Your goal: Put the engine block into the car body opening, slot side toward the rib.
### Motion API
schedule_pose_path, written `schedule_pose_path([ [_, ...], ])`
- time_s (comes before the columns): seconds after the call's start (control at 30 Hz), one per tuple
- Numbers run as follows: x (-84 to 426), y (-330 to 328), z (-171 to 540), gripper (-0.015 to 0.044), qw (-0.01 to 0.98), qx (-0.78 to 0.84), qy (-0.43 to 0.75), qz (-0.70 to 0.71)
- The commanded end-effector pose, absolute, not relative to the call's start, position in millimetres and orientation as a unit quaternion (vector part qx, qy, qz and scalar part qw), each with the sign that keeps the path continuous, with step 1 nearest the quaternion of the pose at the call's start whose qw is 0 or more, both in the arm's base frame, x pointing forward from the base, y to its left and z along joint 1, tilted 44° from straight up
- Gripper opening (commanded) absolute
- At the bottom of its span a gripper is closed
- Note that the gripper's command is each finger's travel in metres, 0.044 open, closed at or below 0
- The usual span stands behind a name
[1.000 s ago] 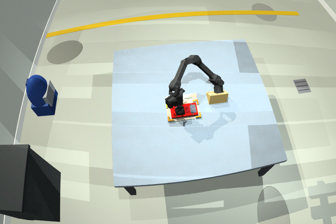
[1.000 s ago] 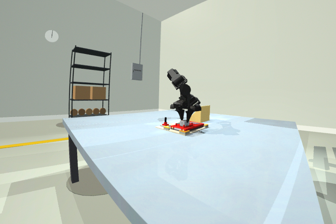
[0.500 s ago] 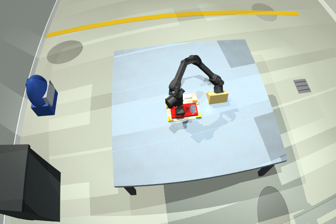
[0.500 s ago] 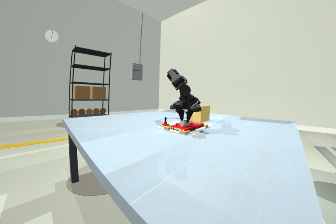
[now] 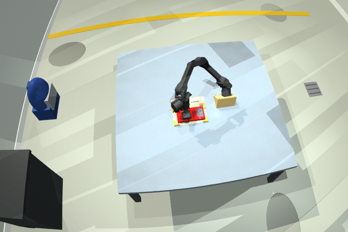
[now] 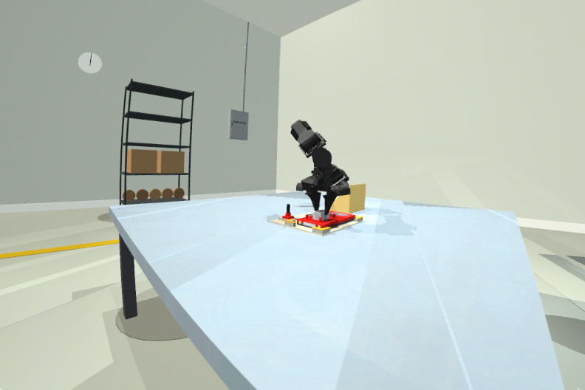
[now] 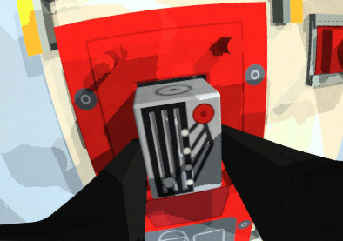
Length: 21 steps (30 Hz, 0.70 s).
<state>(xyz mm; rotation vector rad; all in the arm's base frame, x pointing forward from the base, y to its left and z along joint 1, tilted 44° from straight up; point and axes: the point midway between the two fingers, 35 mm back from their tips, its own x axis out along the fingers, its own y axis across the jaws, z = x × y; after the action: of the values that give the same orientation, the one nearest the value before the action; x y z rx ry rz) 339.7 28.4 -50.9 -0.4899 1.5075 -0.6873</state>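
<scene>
1. On the pale blue tabletop [image 5: 150,150] [image 6: 302,292], the exterior view shows the pincer [image 5: 186,113] [image 6: 322,213] [image 7: 179,141] pinching the grey engine block [image 6: 320,215] [image 7: 178,140] over the red car body [image 5: 193,116] [image 6: 341,218] [image 7: 174,44]; the top view hides the block
2. Only the wrist view reveals its dark grooves, red disc and pale dots, plus 2 red pegs [image 7: 105,63] [image 7: 234,46] and a strip of dark opening [image 7: 171,80] beyond the block
3. Seating depth: cannot tell
4. The body looks smooth and flat, its corner brackets [image 5: 176,123] [image 6: 320,230] [image 7: 39,1] angular, yellow-orange and grey
</scene>
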Motion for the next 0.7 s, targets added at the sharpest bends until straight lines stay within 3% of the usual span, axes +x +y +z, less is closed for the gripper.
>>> schedule_pose_path([
  [0.0,339.7,27.1,-51.8,0.0159,0.649,-0.218,0.663,-0.302],
  [0.37,339.7,28.4,-51.0,0.0440,0.650,-0.216,0.663,-0.302],
  [0.67,339.7,28.4,-51.0,0.0440,0.650,-0.216,0.663,-0.302],
])
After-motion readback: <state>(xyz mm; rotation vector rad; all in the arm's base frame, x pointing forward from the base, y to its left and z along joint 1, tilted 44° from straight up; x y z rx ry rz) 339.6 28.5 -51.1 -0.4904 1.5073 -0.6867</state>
